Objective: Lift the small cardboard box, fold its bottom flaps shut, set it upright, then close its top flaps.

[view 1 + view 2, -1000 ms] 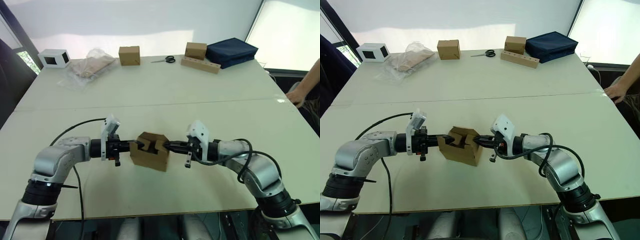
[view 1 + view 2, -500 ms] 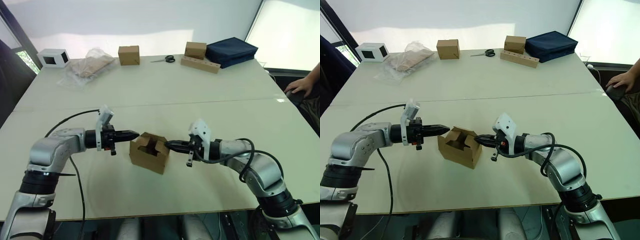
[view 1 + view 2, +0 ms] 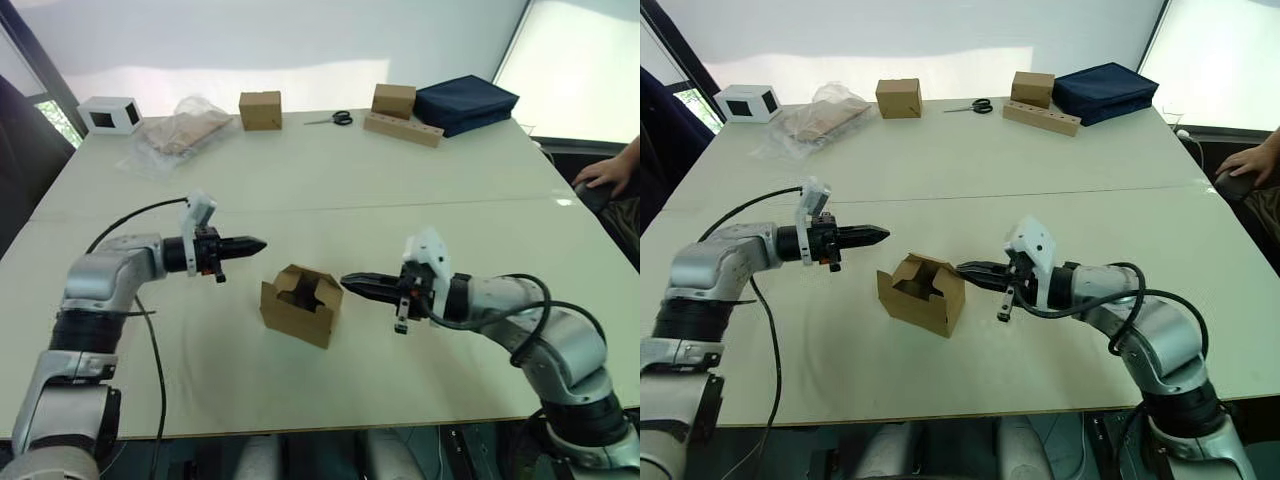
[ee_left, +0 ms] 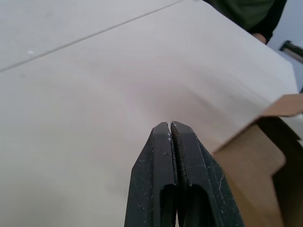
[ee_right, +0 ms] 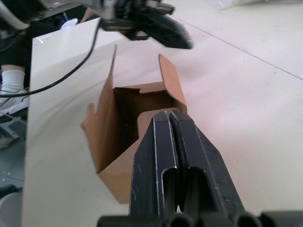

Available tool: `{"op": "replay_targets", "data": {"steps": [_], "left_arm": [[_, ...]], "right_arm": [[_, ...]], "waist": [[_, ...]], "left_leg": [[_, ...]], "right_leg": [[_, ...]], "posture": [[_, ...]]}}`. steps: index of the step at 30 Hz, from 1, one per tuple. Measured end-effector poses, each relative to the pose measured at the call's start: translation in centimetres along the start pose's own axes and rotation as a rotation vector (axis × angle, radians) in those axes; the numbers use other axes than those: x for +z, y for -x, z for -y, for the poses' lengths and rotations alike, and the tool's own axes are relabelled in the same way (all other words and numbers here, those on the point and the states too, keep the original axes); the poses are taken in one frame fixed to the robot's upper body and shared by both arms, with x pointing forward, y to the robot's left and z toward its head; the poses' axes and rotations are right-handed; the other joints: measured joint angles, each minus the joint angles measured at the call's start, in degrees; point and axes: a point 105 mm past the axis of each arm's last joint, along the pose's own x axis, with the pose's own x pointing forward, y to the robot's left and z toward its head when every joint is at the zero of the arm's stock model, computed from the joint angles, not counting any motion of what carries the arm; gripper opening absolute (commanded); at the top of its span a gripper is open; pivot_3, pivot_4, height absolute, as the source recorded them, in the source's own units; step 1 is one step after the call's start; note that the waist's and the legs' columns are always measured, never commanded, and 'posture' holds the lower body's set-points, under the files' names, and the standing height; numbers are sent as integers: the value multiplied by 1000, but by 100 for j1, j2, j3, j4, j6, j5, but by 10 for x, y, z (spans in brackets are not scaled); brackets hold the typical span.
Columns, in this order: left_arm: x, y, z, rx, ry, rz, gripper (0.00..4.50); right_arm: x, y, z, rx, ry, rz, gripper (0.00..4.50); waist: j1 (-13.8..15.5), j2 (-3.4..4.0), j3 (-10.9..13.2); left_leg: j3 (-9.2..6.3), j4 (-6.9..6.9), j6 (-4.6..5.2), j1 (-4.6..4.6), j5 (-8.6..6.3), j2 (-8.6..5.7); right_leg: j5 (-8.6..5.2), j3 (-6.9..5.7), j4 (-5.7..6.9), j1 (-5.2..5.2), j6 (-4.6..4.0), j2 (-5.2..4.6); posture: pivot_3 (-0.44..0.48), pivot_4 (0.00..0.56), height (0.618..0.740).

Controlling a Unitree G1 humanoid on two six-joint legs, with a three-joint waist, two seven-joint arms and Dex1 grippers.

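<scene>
Right now the small cardboard box (image 3: 299,306) sits on the counter (image 3: 330,180) between the two arms, free of both, its open end facing up with the top flaps (image 3: 923,272) standing loose around the mouth. Taking the box as the landmark, the right gripper (image 3: 349,284) is the nearer one: its tip points straight at the box's right upper edge and lies just beside it, apart from the cardboard. The left gripper (image 3: 257,243) is off the box's left side, farther back and higher than its rim, aimed across above it. Both grippers have their fingers pressed together and carry nothing. Judging from this, the lift is already over; each gripper would need to keep its fingers shut and come in from its own side to push the top flaps closed, the right with less way to go.
</scene>
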Motion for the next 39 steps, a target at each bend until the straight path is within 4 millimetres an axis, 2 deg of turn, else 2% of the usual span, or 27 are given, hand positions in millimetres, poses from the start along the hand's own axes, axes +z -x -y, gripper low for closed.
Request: {"op": "replay_targets", "data": {"steps": [4,6,11,15,19,25,36,39], "left_arm": [[-17,-15,-13,-23,22,-51,39],[-22,-23,-19,-28,17,-76,39],[-30,-40,-28,-38,-16,-129,39],[-38,-51,-26,-66,-19,-153,39],[-46,-59,-19,-117,-12,-172,39],[-49,-57,-11,-183,-21,-180,39],[-58,-53,1,-214,2,-185,39],[-53,-53,3,-218,-4,-167,39]], "right_arm": [[6,9,-10,37,-20,-18,0],[8,8,-23,91,-22,-42,0],[2,-5,-45,153,-22,-81,0],[-8,-17,-50,148,-23,-114,0],[-13,-26,-48,128,-9,-132,0],[-15,-28,-41,85,20,-153,0],[-17,-24,-41,103,44,-179,0],[-18,-21,-41,106,58,-198,0]], "waist": [[-25,-1,1],[-28,-3,2],[-33,-4,2],[-42,-4,2],[-44,-5,2],[-42,-4,2],[-37,-5,2],[-35,-5,2]], "left_leg": [[-1,0,1,-2,0,0],[-3,0,1,-2,-1,1],[-2,0,2,-3,-1,1],[-2,1,2,-4,-1,0],[-3,1,-1,-4,0,0],[-4,1,-1,-4,1,0],[-6,1,1,-4,-1,1],[-7,1,1,-4,-1,1]], "right_leg": [[0,0,0,-2,0,2],[0,-2,0,-2,0,4],[0,-2,0,-2,0,3],[0,-1,0,-4,0,3],[0,-1,1,-4,0,3],[0,-1,1,-4,0,2],[0,-2,2,-4,0,1],[0,-2,2,-4,0,1]], "posture": [[0,150,740],[0,150,740],[0,150,740],[0,150,740],[0,150,740],[0,150,740],[0,150,740],[0,150,740]]}}
